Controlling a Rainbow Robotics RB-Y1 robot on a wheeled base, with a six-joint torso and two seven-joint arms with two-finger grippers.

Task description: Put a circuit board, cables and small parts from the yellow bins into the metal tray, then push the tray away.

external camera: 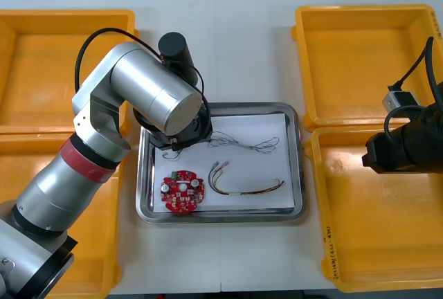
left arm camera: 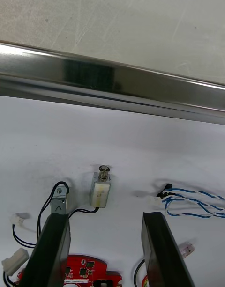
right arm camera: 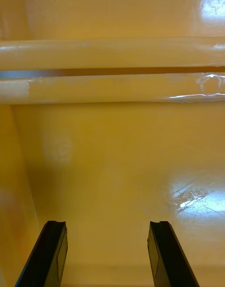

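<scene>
The metal tray, white inside, lies between the yellow bins. In it are a round red circuit board, a red and yellow cable and a twisted blue and white cable. My left arm reaches over the tray's far left corner. My left gripper is open just above the tray floor. A small metal part with a black cable lies just beyond its fingertips, held by nothing. My right gripper is open and empty over a yellow bin's floor.
Two yellow bins stand on the left and two on the right, their insides looking bare. My right arm hangs over the near right bin. The tray's shiny rim runs just beyond the left fingers, with bare table past it.
</scene>
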